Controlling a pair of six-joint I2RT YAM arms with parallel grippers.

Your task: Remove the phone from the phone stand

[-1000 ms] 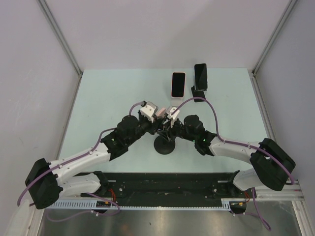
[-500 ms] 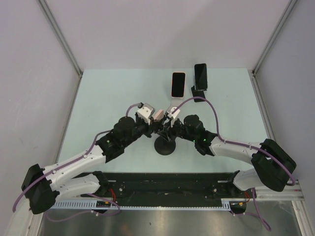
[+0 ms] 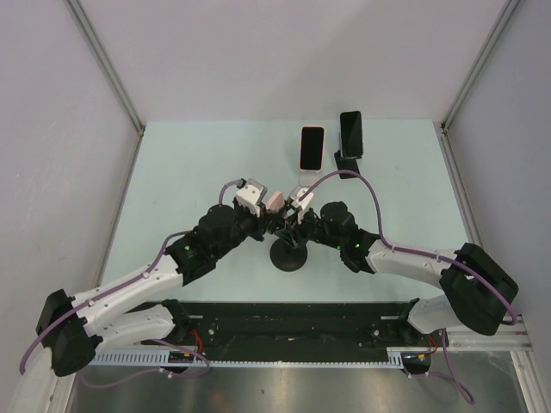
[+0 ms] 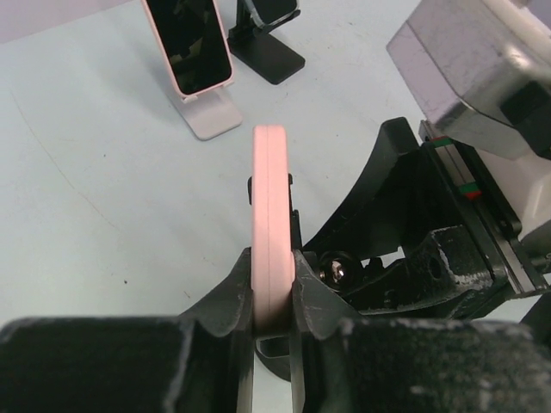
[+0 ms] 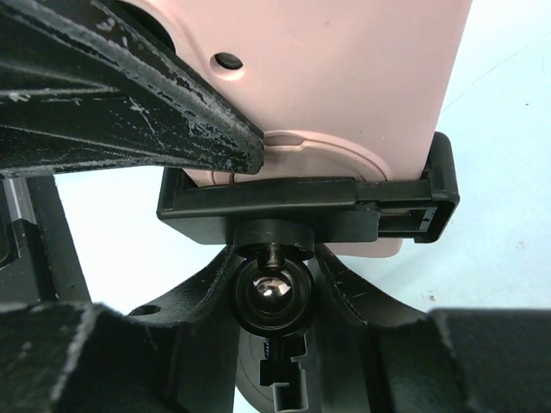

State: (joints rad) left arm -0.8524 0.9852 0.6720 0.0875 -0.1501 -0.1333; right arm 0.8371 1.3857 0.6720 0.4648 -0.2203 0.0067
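The left gripper (image 4: 273, 292) is pinching the pink phone (image 4: 269, 215) while the right gripper (image 5: 271, 284) is clamping the phone stand (image 5: 301, 211) at its neck, so a straight, untwisted pull toward twelve o'clock looks best.

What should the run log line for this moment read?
left gripper: shut on pink phone | right gripper: shut on phone stand at ball joint | phone not yet out of clamp

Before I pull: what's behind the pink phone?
A black clamp grips the phone from behind, on a ball joint pinched by the right gripper. A finger of the left gripper covers one clamp hook.
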